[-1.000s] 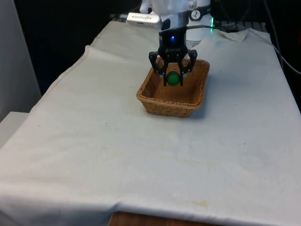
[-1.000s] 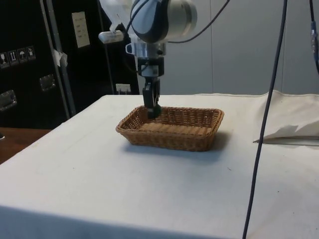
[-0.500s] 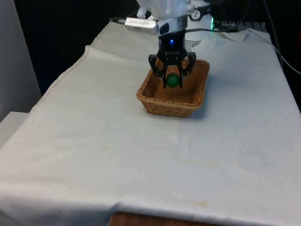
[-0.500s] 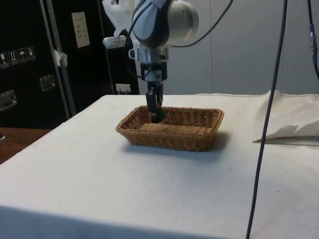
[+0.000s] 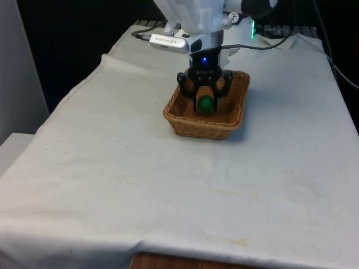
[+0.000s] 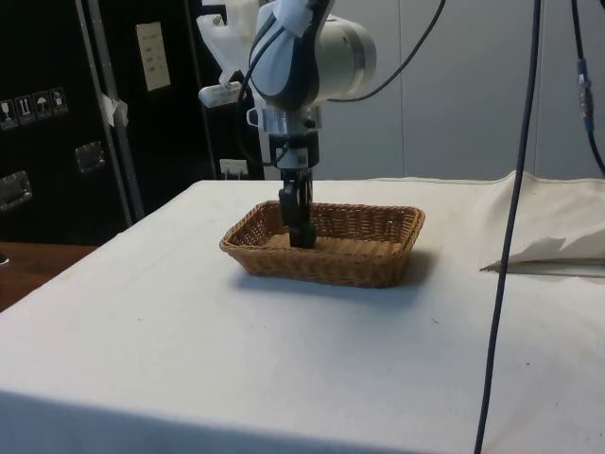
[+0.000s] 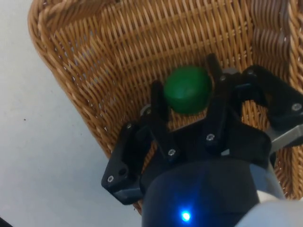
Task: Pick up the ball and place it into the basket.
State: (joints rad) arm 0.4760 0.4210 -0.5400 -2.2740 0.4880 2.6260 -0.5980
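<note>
The big table (image 5: 112, 185) has a white cloth on it and takes up most of the front view. A corner of brown wood peeks out at the bottom edge of that view.

The white robot arm (image 5: 193, 17) comes down from the top middle of the front view, and its top is cut off by the frame. In the side view the arm (image 6: 307, 57) is in the upper middle.

The brown woven basket (image 5: 188, 124) sits on the cloth, a bit above the middle of the front view. In the side view the basket (image 6: 364, 265) is in the middle of the frame.

The black gripper (image 5: 205, 100) reaches down inside the basket. Its two fingers are closed snugly on the green ball (image 5: 206, 104), one on each side. In the wrist view the ball (image 7: 187, 89) is squeezed between the fingers (image 7: 159, 106), over the basket's woven floor. In the side view the gripper (image 6: 301, 232) dips below the basket's rim, and the ball partly shows there. It is hard to tell if the ball touches the floor.

In the side view's upper left, a pale label (image 6: 151, 55) is stuck on a dark cabinet, and small stickers (image 6: 33, 106) sit at the left edge. Their writing is too small to read.
</note>
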